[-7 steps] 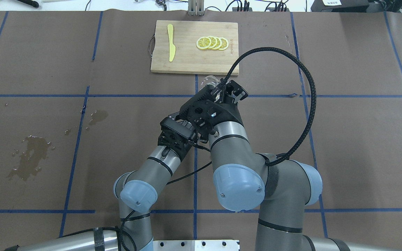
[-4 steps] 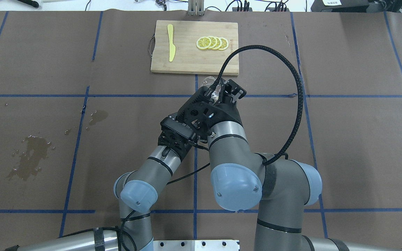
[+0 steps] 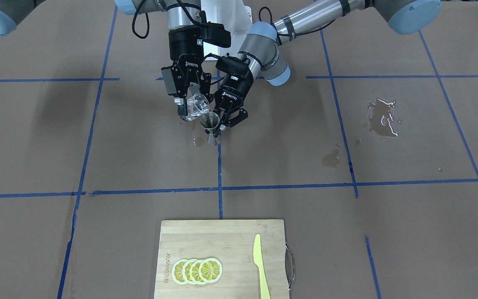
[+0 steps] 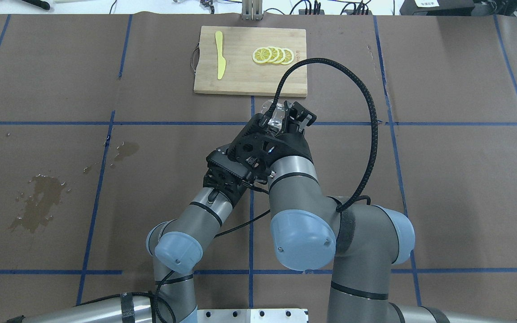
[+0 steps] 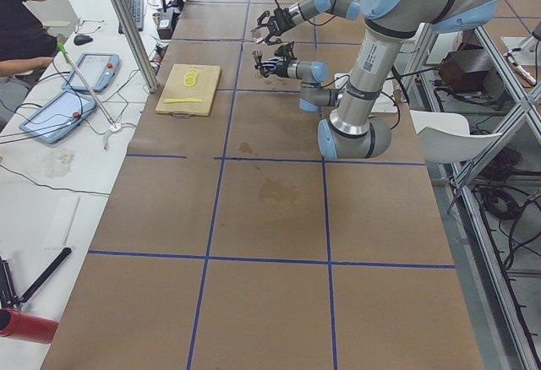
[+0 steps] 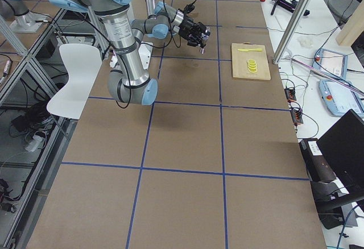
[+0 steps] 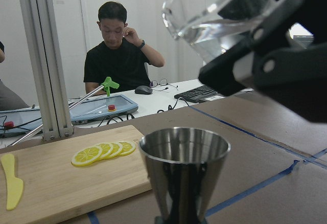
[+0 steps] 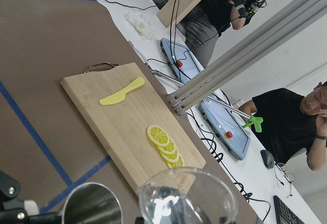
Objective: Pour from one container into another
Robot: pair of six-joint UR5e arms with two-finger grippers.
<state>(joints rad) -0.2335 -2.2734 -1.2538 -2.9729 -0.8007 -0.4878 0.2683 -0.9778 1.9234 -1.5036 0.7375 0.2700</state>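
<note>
Exterior front-facing, one glass cup (image 3: 198, 104), one jigger (image 3: 211, 124), four lemon slices (image 3: 197, 270)

Brown tabletop (image 4: 420, 179) (blue tape grid (image 4: 442, 123)), white chair (image 6: 74, 78), aluminium post (image 5: 128, 24)

Brown counter (image 4: 38, 67) crossed by a grid of blue tape lines (image 4: 173, 123), with yellow accents at its far side.
The clear, colourless glass cup (image 3: 198, 104) glints white; the silver metal hourglass jigger (image 3: 210, 122) is mirror-grey. The pale bamboo cutting board (image 4: 240, 76) shows tan grain and carries bright yellow lemon slices (image 4: 273, 55) with paler centres and a lime-yellow plastic knife (image 4: 220, 54). Dark brown wet stains (image 4: 38, 197) mottle the counter on the left. The grey robot arms (image 4: 294, 179) have pale blue joint caps (image 4: 305, 242) and black fingers (image 7: 276, 70).
</note>
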